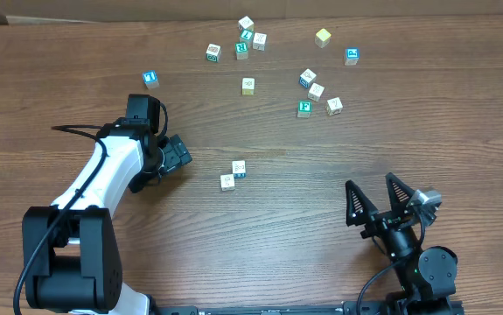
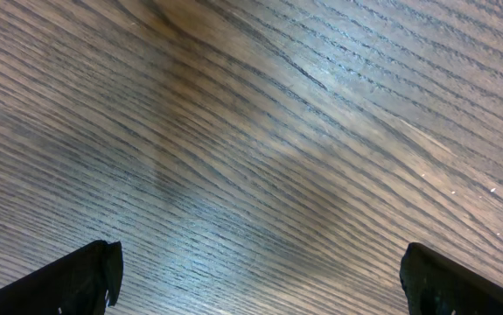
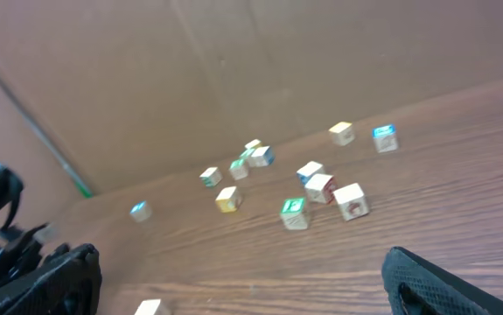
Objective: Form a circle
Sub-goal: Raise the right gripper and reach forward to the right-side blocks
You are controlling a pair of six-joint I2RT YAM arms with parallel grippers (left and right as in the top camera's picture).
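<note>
Several small cream cubes lie scattered over the wooden table (image 1: 426,140), and no circle shows in any view. Two cubes (image 1: 240,168) (image 1: 227,182) sit close together near the middle. My left gripper (image 1: 181,156) is open just to their left; in the left wrist view its gripper (image 2: 260,280) has only bare wood between the fingers. My right gripper (image 1: 371,184) stands open at the front right, holding nothing. Ahead of the right gripper (image 3: 238,271) lie a green-faced cube (image 3: 294,213) and a cream cube (image 3: 350,200).
A loose bunch of cubes (image 1: 247,39) lies at the back centre and another (image 1: 316,91) at the back right. Single cubes: blue (image 1: 150,79), yellow (image 1: 323,37), blue (image 1: 352,56), pale (image 1: 248,86). A cardboard wall (image 3: 234,70) borders the table's far edge.
</note>
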